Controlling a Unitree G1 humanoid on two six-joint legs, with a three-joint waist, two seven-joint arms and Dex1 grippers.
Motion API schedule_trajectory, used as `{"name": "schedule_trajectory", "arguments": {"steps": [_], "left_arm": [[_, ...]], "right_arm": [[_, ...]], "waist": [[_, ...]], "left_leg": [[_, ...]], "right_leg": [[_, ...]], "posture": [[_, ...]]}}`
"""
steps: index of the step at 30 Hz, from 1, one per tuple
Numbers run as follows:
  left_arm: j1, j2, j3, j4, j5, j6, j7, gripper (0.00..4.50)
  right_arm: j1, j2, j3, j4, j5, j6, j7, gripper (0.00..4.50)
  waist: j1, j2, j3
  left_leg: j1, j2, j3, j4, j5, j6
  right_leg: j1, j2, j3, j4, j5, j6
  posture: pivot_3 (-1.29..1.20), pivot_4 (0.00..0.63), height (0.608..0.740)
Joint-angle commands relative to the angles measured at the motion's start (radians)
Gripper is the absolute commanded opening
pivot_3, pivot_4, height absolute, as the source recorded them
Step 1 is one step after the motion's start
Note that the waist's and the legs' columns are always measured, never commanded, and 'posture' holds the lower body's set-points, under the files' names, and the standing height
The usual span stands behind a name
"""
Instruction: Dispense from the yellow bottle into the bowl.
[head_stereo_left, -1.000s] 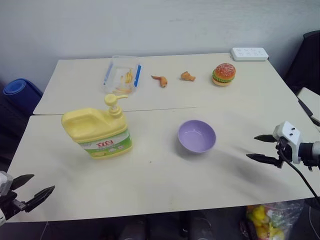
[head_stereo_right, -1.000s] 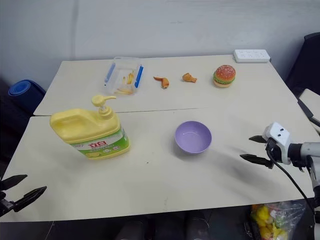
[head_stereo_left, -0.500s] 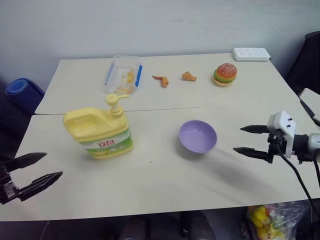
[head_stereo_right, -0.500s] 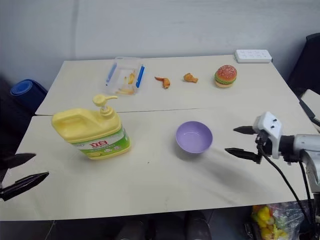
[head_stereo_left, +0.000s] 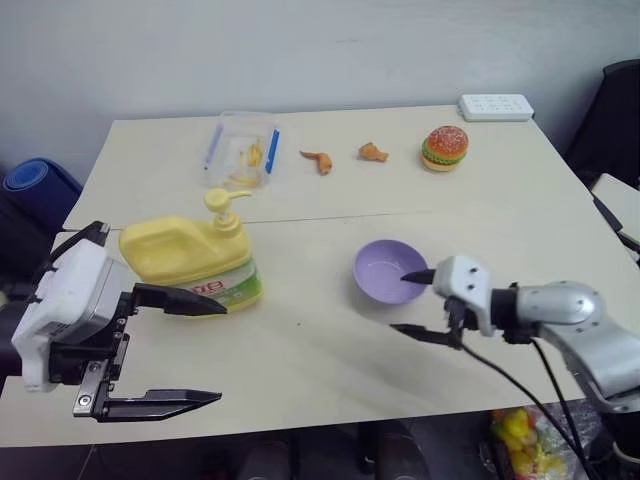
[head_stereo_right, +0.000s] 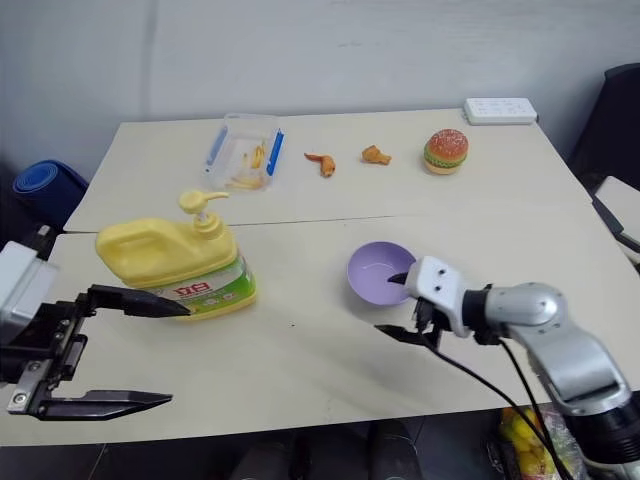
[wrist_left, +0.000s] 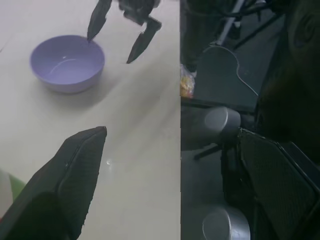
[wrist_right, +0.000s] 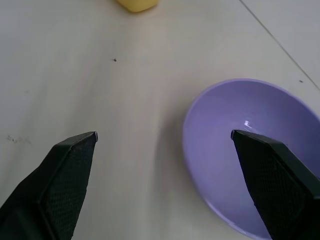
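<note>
Gaping empty, both claws; right claw (head_stereo_left: 412, 304) straddles bowl (wrist_right: 250, 150) rim; left claw (head_stereo_left: 210, 350) beside yellow bottle (head_stereo_left: 190, 262).

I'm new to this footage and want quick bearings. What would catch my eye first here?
The big yellow bottle with its pump top stands on the table's near left part, the open left claw just in front of it. To its right sits the small purple bowl, with the open right claw at its near rim.
</note>
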Motion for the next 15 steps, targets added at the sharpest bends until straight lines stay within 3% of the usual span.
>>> {"name": "schedule_trajectory", "arguments": {"steps": [1,5,8,15], "left_arm": [[-0.038,0.021,-0.070,0.031,0.076,-0.047,-0.040,4.50],[-0.077,0.032,-0.172,0.066,0.192,-0.114,-0.078,4.50],[-0.128,0.025,-0.210,0.077,0.197,-0.118,-0.075,4.50],[-0.225,0.001,-0.280,0.094,0.208,-0.109,-0.050,4.50]], "right_arm": [[-0.029,0.050,0.040,0.035,-0.069,-0.036,-0.057,4.47],[-0.055,0.119,0.100,0.134,-0.165,-0.090,-0.117,4.47],[-0.065,0.141,0.106,0.189,-0.198,-0.121,-0.136,3.92],[-0.108,0.184,0.101,0.262,-0.214,-0.148,-0.130,1.55]], "waist": [[0.000,0.000,0.000],[0.000,-0.001,0.000],[0.003,-0.001,0.000],[-0.001,-0.001,0.000]], "left_leg": [[0.000,0.000,0.000,0.000,0.000,0.000],[0.000,0.001,0.001,0.000,0.000,-0.001],[-0.001,0.002,0.000,0.000,0.000,-0.001],[-0.001,0.003,0.000,0.000,0.000,-0.001]], "right_leg": [[0.000,0.001,0.000,0.000,0.000,0.000],[0.000,0.002,0.000,-0.001,0.000,0.000],[-0.001,0.003,0.000,-0.001,0.000,0.000],[-0.001,0.004,0.000,-0.001,0.000,0.000]], "posture": [[0.00,0.150,0.740],[0.00,0.150,0.740],[0.00,0.150,0.740],[0.00,0.150,0.740]]}}
